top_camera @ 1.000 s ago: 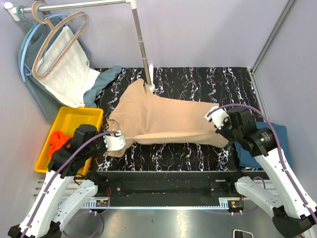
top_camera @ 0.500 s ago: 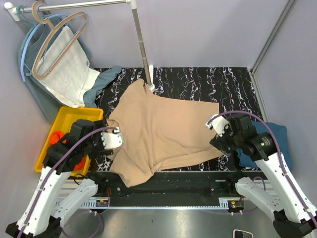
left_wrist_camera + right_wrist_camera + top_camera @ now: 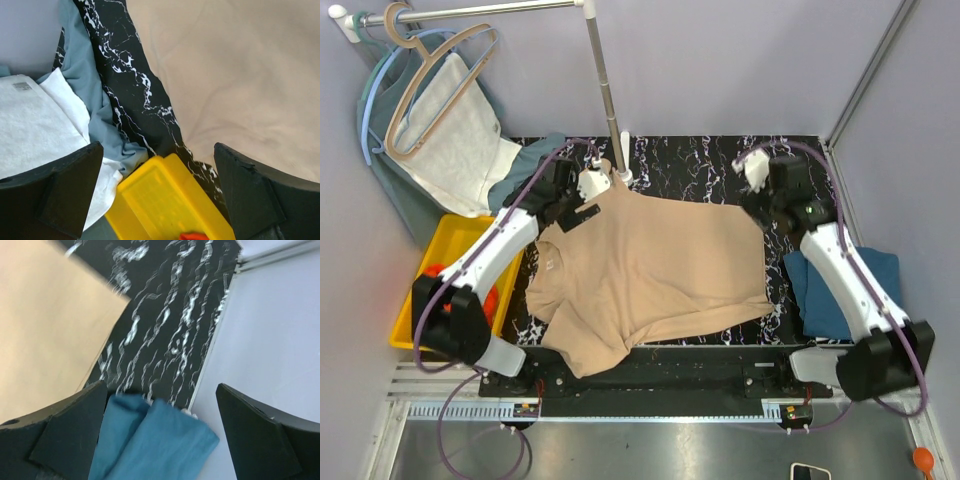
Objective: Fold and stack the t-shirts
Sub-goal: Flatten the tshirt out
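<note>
Letting go just now, left end effector (image 3: 588, 185) and right end effector (image 3: 755, 172) went jaws-apart and swung to 11 and 1 o'clock, leaving beige t-shirt (image 3: 650, 265) spread flat mid bench (image 3: 710, 160), 7 o'clock corner overhanging, so looks ready for first fold.
</note>
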{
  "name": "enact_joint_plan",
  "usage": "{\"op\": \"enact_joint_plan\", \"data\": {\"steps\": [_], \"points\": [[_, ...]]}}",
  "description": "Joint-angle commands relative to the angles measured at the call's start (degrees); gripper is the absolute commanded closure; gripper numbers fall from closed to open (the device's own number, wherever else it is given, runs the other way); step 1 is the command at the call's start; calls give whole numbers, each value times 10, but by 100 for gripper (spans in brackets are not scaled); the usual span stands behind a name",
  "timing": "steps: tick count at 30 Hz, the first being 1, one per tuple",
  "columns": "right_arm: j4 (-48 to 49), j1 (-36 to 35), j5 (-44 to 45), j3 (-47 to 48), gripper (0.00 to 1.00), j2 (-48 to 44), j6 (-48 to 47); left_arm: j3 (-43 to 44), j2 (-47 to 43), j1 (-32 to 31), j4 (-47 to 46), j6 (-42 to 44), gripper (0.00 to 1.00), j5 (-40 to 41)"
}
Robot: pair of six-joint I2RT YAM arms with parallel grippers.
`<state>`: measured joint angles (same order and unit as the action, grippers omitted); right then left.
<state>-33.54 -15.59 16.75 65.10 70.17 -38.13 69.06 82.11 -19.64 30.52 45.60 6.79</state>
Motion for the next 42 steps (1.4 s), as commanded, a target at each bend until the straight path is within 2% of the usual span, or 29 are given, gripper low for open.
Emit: {"op": "enact_joint_plan", "data": {"steps": [1, 5, 11, 16, 31, 42], "points": [[51, 50, -40, 110, 0, 104, 71, 91, 66, 34, -70, -42, 1, 2], [69, 66, -58, 144, 0, 208, 100, 132, 146, 50, -70, -50, 1, 3], [118, 84, -66, 151, 0, 315, 125, 175, 249, 52, -85, -30, 1, 31], [146, 86, -74, 144, 0, 368, 144, 207, 305, 52, -92, -11, 1, 47], [168, 86, -81, 160, 1, 437, 137, 224, 399, 51, -139, 47, 1, 91], [188, 85, -41, 165, 1, 457, 94, 183, 395, 52, -151, 94, 1, 114]]}}
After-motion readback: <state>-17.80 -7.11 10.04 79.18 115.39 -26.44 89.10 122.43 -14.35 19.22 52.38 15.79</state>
